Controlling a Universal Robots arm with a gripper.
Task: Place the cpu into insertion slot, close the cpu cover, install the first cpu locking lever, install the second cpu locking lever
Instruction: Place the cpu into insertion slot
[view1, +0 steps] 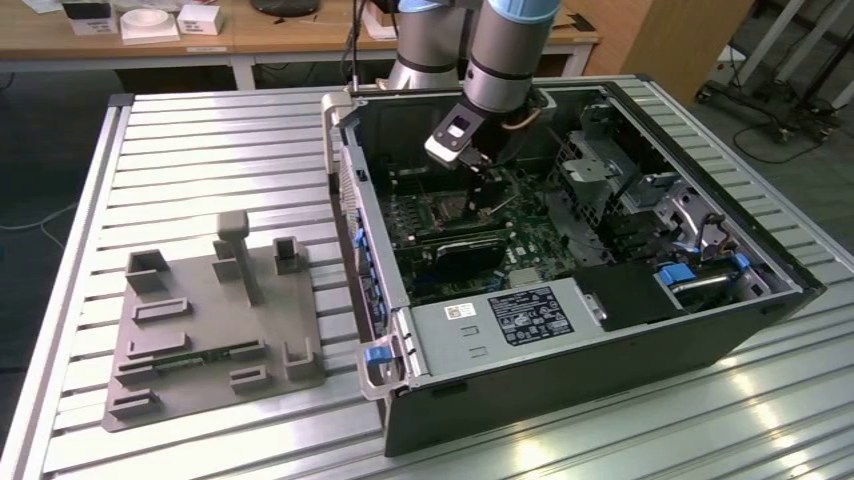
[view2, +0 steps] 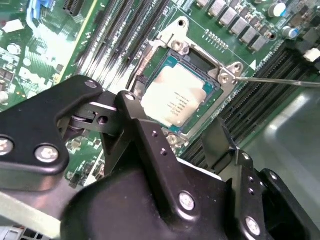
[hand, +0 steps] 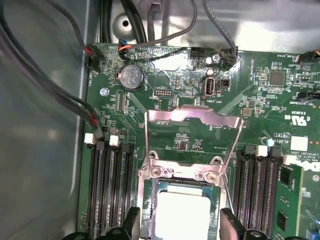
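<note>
Spread, empty hand (hand: 179, 220) straddles the seated cpu (view2: 180, 97); a descent could snag the cpu cover (hand: 192, 115) (standing open).

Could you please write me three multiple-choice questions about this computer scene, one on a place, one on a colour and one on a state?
1. Where is the chip?
A. On the grey tray outside the case.
B. Seated on the board.
C. On the wooden desk.

2. What colour is the board?
A. Red.
B. White.
C. Green.

3. How does the metal cover stand?
A. Swung open, off the chip.
B. Shut flat over the chip.
C. Taken off and lying on the table.

Answers:
1 B: both wrist views show the chip lying in its seat on the board.
2 C: the board is green all over.
3 A: the cover is tipped back from the chip, whose top is bare.
</note>
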